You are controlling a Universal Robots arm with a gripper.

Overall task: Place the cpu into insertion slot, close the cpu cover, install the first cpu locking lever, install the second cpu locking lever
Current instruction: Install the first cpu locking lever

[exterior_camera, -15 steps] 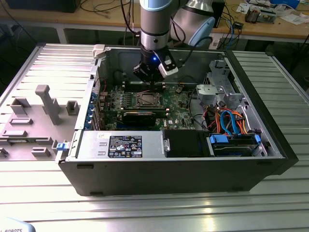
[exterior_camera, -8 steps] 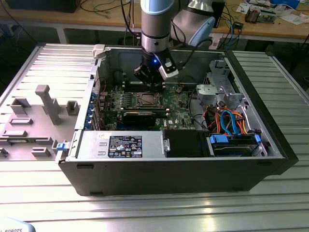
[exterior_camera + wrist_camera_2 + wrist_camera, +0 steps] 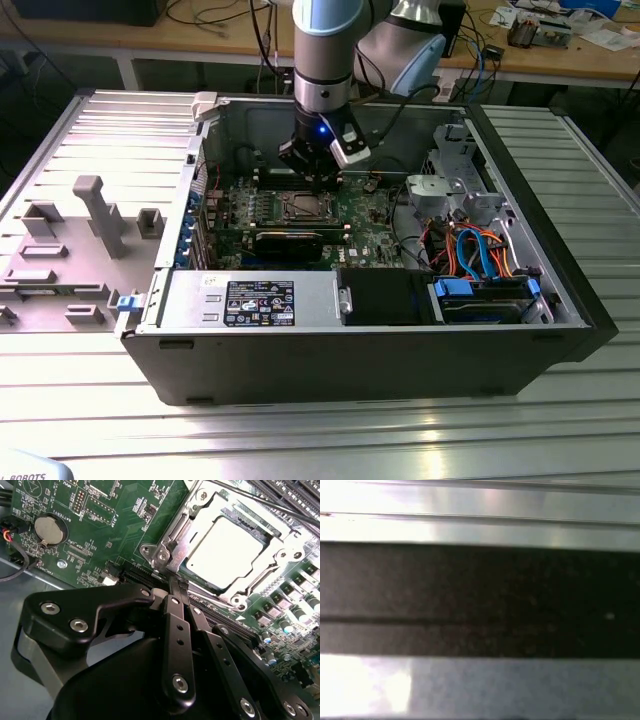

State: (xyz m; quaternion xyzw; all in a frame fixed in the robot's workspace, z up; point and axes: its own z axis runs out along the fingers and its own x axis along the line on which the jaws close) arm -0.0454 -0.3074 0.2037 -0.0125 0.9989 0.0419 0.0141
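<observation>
Pincer: in the second wrist view the pincer (image 3: 175,587) is seen with its black fingers drawn together to a narrow tip, nothing held between them, the tip set just at the corner of the socket frame.
Cpu: the cpu (image 3: 227,550) is seated flat in the insertion slot (image 3: 280,540), its pale metal top showing through the window.
Cpu cover: the cpu cover (image 3: 200,517) is laid down over the chip's edges; a thin locking lever (image 3: 260,502) is seen running along the far side of the frame.
Risk: a slip off the small corner hardware is judged possible, since the tip is narrow and the metal smooth; the green board (image 3: 100,525) beside it could be scraped.
Surroundings: a coin battery (image 3: 50,530) lies well apart on the board.
Obstacles: in the exterior view the long black expansion card (image 3: 290,240) lies near the socket, inside the open computer case (image 3: 400,350) on the desk (image 3: 320,440).
</observation>
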